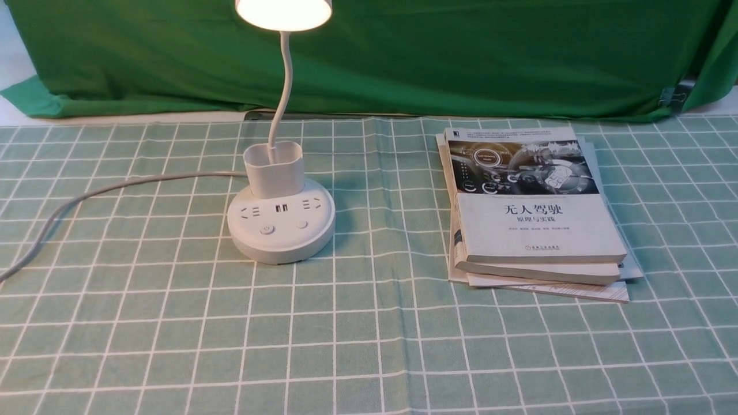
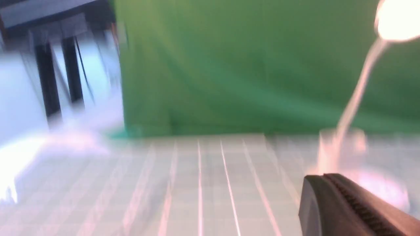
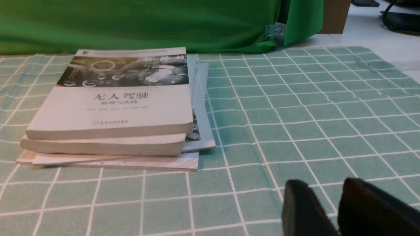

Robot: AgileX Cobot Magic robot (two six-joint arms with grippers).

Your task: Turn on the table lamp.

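Left hand (image 2: 323, 176) right up at its wrist camera, fingers together, nothing seen held. Right hand (image 3: 323, 183) equally close to its own camera, fingertips apart with a narrow gap, surface (image 1: 357, 340) visible between them, nothing held. Neither hand visible in the front view.

Table lamp (image 1: 275, 173) out beyond the left hand, apart from its fingertips, upright on the surface. Already lit: head (image 1: 284, 12) glowing warm white, partly cropped in the front view. Curved gooseneck (image 1: 286, 80) rising from the cup holder (image 1: 274, 173); round base (image 1: 282, 248) with sockets, USB ports and two buttons, power mark on one. No hand touching either button. Grey cable (image 1: 115, 183) running from behind the base, out past the lamp's left side.

Stack of books and papers (image 1: 536, 230) beyond the right hand, well apart from the lamp, edges uneven. Green cloth (image 1: 461, 57) farther out than both hands, behind lamp and books; binder clip (image 3: 276, 31) on its edge, beyond the right hand. Left wrist view blurred, fine detail unreadable.
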